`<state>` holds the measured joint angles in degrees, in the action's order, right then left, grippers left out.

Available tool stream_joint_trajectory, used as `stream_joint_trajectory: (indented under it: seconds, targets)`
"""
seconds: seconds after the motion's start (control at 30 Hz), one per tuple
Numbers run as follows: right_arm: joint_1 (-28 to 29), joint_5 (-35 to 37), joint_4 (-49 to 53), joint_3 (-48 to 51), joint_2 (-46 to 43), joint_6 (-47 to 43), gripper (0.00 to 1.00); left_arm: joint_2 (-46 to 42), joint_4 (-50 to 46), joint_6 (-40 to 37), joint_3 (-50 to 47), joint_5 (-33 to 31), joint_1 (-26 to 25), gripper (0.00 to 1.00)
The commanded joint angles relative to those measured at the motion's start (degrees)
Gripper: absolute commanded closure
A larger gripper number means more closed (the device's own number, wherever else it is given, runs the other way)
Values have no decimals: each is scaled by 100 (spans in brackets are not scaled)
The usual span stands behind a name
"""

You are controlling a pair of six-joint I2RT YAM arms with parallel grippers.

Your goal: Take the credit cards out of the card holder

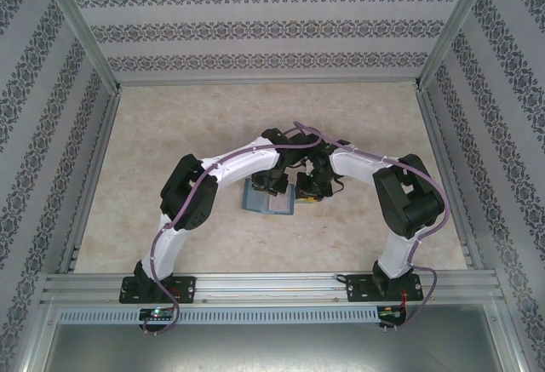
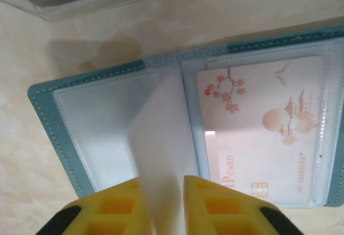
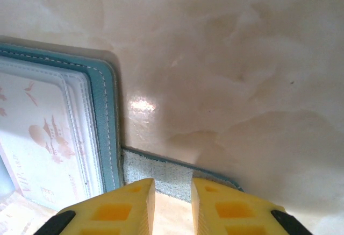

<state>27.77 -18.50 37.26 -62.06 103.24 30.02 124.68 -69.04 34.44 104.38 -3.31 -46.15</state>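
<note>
The beige marbled table [image 1: 170,134] is seen with the 2 arms bent inward over its middle. Directly beneath both claws the teal card holder [image 1: 268,202] is laid open like a book, its long axis running from the left claw's side to the right claw's side and its spine pointing away from the left claw [image 2: 162,184]. A clear plastic tray [image 2: 80,1] is seen beyond the holder, ahead and left of that claw. 1 credit card [image 2: 269,133], pale with pink blossom, is held in the sleeve ahead and right of the left claw, its long axis across the holder's. A translucent sleeve leaf [image 2: 156,138] is raised between the left claw's fingers; whether it is pinched cannot be told. The strap tab [image 3: 145,165] is laid flat under the right claw [image 3: 173,184], whose fingers are set narrowly apart; a grasp cannot be told.
</note>
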Motion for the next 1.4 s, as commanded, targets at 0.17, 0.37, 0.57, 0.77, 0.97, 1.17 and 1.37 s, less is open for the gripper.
stream_joint_trajectory:
  seconds: [0.17,0.37,0.57,0.77,0.97,1.17,1.37]
  targets:
    - [36,15,80,35,-116,-10,74,-98,-228,-110,-213,-303,-70,95]
    - [36,14,102,30,-122,-7,74,-144,-191,-137,-491,-390,-53,94]
    - [35,13,141,-7,-146,-1,74,-187,-106,-165,-751,-448,-35,84]
    - [61,44,227,-87,-147,19,74,-385,2,-161,-1039,-469,26,80]
    - [114,83,350,-248,-147,39,74,-709,149,-165,-1405,-488,114,77]
    - [189,132,502,-447,-153,40,74,-1008,253,-132,-1670,-530,202,76]
    - [280,129,591,-629,-145,68,74,-1481,631,-177,-1962,-467,299,74]
